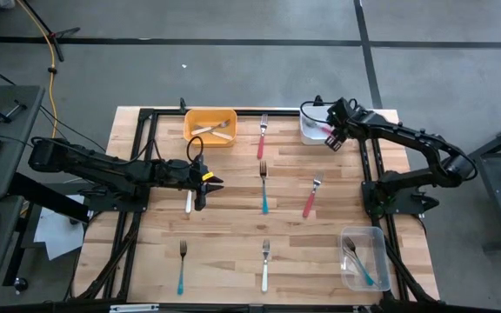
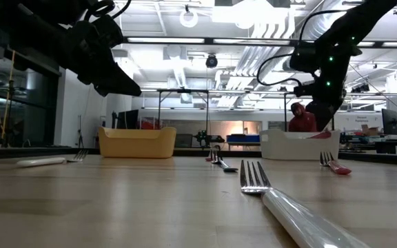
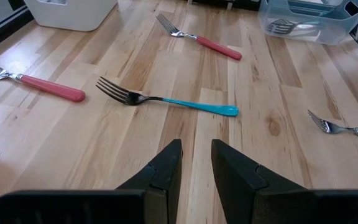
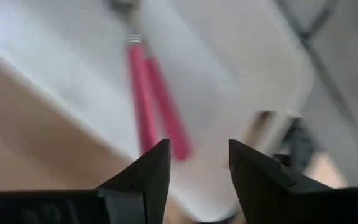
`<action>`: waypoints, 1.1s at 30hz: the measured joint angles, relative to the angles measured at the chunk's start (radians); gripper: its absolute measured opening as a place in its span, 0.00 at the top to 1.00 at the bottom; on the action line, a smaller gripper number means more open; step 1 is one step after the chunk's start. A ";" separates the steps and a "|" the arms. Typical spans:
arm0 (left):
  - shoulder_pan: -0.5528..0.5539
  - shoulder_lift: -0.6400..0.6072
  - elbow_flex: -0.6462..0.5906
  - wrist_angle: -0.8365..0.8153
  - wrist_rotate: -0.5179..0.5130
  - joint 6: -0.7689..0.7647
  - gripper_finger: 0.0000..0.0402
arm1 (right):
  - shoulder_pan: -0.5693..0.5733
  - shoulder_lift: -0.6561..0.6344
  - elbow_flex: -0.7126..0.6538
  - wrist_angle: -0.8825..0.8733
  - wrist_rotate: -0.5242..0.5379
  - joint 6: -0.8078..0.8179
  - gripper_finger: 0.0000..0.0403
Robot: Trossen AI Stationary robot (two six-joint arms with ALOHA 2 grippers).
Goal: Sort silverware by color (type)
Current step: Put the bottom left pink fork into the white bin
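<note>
Several forks lie flat on the table: a white one (image 1: 189, 202) beside my left gripper (image 1: 212, 184), a teal one (image 1: 264, 193) (image 3: 166, 100), red ones (image 1: 261, 137) (image 1: 310, 200), another teal (image 1: 181, 269) and another white (image 1: 266, 268). My left gripper (image 3: 196, 155) is open and empty, above the table, pointing toward the teal fork. My right gripper (image 1: 332, 141) (image 4: 196, 155) hovers open over the white bin (image 1: 313, 127), where pink fork handles (image 4: 148, 93) lie. The orange bin (image 1: 210, 127) holds white forks, and the clear bin (image 1: 363, 257) holds teal ones.
A black frame (image 1: 146, 156) runs along the table's left, far and right sides. The three bins sit at the far left, far right and near right. Bare wood (image 1: 224, 235) lies between the scattered forks. A person in red (image 2: 302, 118) is far behind the table.
</note>
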 joint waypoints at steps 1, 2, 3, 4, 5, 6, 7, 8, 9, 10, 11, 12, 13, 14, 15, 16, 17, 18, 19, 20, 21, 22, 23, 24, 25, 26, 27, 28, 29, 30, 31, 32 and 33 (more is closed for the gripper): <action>0.000 0.000 0.000 0.000 0.000 0.000 0.80 | -0.003 0.002 0.000 -0.002 -0.036 0.007 0.62; 0.000 0.000 0.000 0.000 0.000 0.000 0.80 | -0.005 0.004 0.000 0.001 -0.055 0.012 0.62; 0.000 0.000 0.000 0.000 0.000 0.000 0.80 | -0.007 0.006 0.000 0.001 -0.060 0.014 0.63; 0.000 0.000 0.000 0.000 0.000 0.000 0.80 | -0.008 0.008 0.000 0.001 -0.062 0.014 0.65; 0.000 0.000 0.000 0.000 0.000 0.000 0.80 | -0.008 0.011 0.000 0.002 -0.063 0.013 0.67; 0.000 0.000 0.000 0.000 0.000 0.000 0.80 | -0.008 0.015 0.000 0.004 -0.064 0.013 0.69; 0.000 0.000 0.000 0.000 0.000 0.000 0.80 | -0.008 0.017 0.000 0.005 -0.067 0.013 0.73; 0.000 0.000 0.000 0.000 0.000 0.000 0.80 | -0.008 0.017 0.000 0.004 -0.080 0.010 0.76; 0.000 0.000 0.000 -0.001 0.000 0.000 0.80 | -0.008 0.017 0.000 0.004 -0.100 0.003 0.80; 0.000 0.000 0.000 -0.001 0.000 0.000 0.80 | -0.008 0.017 0.000 0.005 -0.117 -0.004 0.84; 0.000 0.000 0.000 -0.001 0.000 0.000 0.80 | -0.008 0.015 0.001 0.004 -0.121 -0.003 0.88; 0.000 0.000 0.000 -0.001 0.000 0.000 0.80 | -0.008 0.014 0.006 0.003 -0.111 0.010 0.91; 0.000 0.000 0.000 -0.001 0.000 0.000 0.80 | -0.007 0.013 0.016 0.003 -0.100 0.024 0.93; 0.000 0.000 0.000 -0.001 0.000 0.000 0.80 | -0.007 0.013 0.028 0.002 -0.097 0.036 0.95; 0.000 0.000 0.000 -0.001 0.000 0.000 0.80 | -0.008 0.012 0.039 -0.001 -0.101 0.040 0.95; 0.000 0.000 0.000 -0.001 0.000 0.000 0.80 | -0.008 0.011 0.047 -0.005 -0.115 0.041 0.95; 0.000 0.000 0.000 -0.001 0.000 0.000 0.80 | -0.006 0.011 0.052 -0.007 -0.135 0.041 0.93; 0.000 0.000 0.000 -0.001 0.000 0.000 0.80 | -0.004 0.011 0.055 -0.007 -0.158 0.041 0.91; 0.000 0.000 0.000 -0.001 0.000 0.000 0.80 | -0.003 0.011 0.057 -0.005 -0.181 0.041 0.88; 0.000 0.000 0.000 -0.001 0.000 0.000 0.80 | 0.000 0.011 0.058 -0.004 -0.193 0.040 0.85; 0.000 0.000 0.000 -0.001 0.000 0.000 0.80 | 0.004 0.011 0.058 -0.008 -0.198 0.039 0.82; 0.000 0.000 0.000 -0.001 0.000 0.000 0.80 | 0.007 0.011 0.055 -0.011 -0.199 0.039 0.78; 0.000 0.000 0.000 0.000 0.000 0.000 0.80 | 0.009 0.011 0.050 -0.014 -0.199 0.039 0.74; 0.000 0.000 0.000 0.000 0.000 0.000 0.80 | 0.009 0.012 0.047 -0.024 -0.199 0.040 0.71; 0.000 0.000 0.000 0.000 0.000 0.000 0.80 | 0.009 0.012 0.043 -0.032 -0.198 0.047 0.68; 0.000 0.000 0.000 0.000 0.000 0.000 0.80 | 0.008 0.012 0.041 -0.035 -0.198 0.061 0.66; 0.000 0.000 0.000 0.000 0.000 0.000 0.80 | 0.005 0.012 0.041 -0.038 -0.199 0.073 0.64; 0.000 0.000 0.000 -0.001 0.000 0.000 0.80 | 0.000 0.012 0.039 -0.040 -0.200 0.086 0.64; 0.000 0.000 0.000 0.000 0.000 0.000 0.80 | -0.004 0.012 0.036 -0.044 -0.209 0.088 0.63; 0.000 0.000 0.000 -0.001 0.000 0.000 0.80 | -0.009 0.012 0.033 -0.050 -0.226 0.090 0.64; 0.000 0.000 0.000 -0.001 0.000 0.000 0.80 | -0.014 0.013 0.031 -0.052 -0.246 0.090 0.64; 0.000 0.000 0.000 0.000 0.000 0.000 0.80 | -0.019 0.016 0.031 -0.052 -0.269 0.091 0.65; 0.000 0.000 0.000 -0.001 0.000 0.000 0.80 | -0.024 0.020 0.031 -0.055 -0.294 0.091 0.66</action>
